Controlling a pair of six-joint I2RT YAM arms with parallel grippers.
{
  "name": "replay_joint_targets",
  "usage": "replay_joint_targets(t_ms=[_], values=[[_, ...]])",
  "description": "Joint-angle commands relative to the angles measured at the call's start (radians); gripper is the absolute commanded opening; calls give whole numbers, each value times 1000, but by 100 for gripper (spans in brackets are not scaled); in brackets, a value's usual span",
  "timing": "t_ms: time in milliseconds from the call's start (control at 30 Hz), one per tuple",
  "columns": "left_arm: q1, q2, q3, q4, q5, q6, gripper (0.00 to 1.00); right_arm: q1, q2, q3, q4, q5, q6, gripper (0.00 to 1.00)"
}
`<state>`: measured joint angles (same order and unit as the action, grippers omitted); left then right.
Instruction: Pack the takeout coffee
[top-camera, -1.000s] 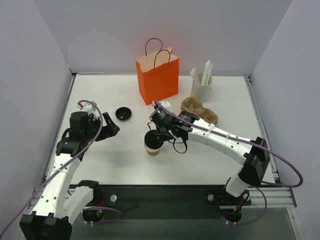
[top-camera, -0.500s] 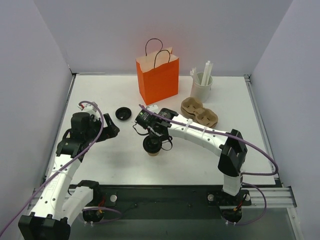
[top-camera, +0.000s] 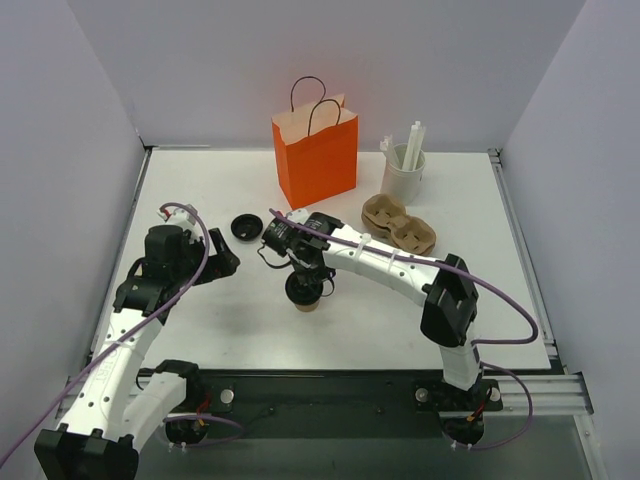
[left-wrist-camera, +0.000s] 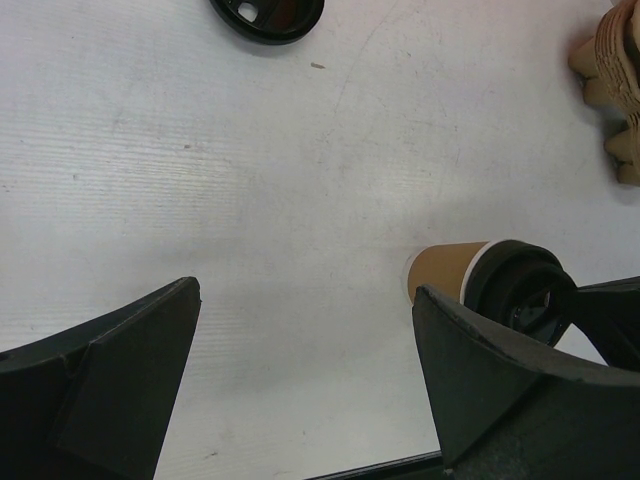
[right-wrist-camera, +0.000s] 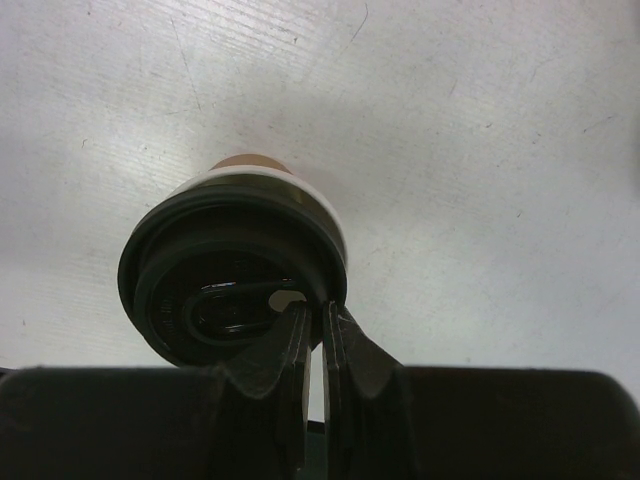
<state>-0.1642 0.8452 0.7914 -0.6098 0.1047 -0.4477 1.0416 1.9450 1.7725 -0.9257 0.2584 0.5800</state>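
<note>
The right gripper (right-wrist-camera: 318, 325), closed, sits on the coffee's (right-wrist-camera: 240, 270) top edge. An off-centre push could tip it onto the table (top-camera: 230, 320). The left gripper (left-wrist-camera: 305, 295) is open and empty.

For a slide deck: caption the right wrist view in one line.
Right gripper, fingers nearly together, at the near rim of the black lid on the takeout coffee.
</note>
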Motion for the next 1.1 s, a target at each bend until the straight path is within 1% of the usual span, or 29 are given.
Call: replay_joint_targets(t_ms=[0,200,533,567,633,667,767,867,900,933,967,1000,1033,1067], values=[[-17,-15,20,-2,-17,7,97,0,26,38,-82,36,1,0],[-20,-15,23,-7,-25,7,97,-3,57,68,-122,45,1,0],[-31,-21,22,-5,-23,1,97,-8,78,73,-130,47,14,1],[-37,-20,20,-4,-20,0,97,-8,77,73,-128,45,18,8],[-44,-18,17,2,-5,-6,96,-9,71,76,-130,41,29,13],[-49,-18,17,8,6,-6,95,-8,62,84,-127,35,35,21],[-77,0,14,27,67,0,90,-11,29,90,-110,5,40,30],[-139,9,11,42,121,0,85,-18,-10,87,-99,-16,47,33],[-171,9,8,50,141,-3,85,-21,-23,76,-93,-25,46,33],[-178,8,-12,77,162,-26,84,-26,-35,73,-87,-34,46,33],[-181,2,-26,99,229,-46,83,-29,-58,65,-75,-53,44,33],[-181,-1,-73,128,266,-69,83,-32,-69,53,-67,-65,44,33],[-181,-5,-98,198,297,-115,82,-40,-95,44,-58,-79,44,33],[-182,-9,-124,232,344,-140,80,-43,-107,33,-42,-85,40,33]])
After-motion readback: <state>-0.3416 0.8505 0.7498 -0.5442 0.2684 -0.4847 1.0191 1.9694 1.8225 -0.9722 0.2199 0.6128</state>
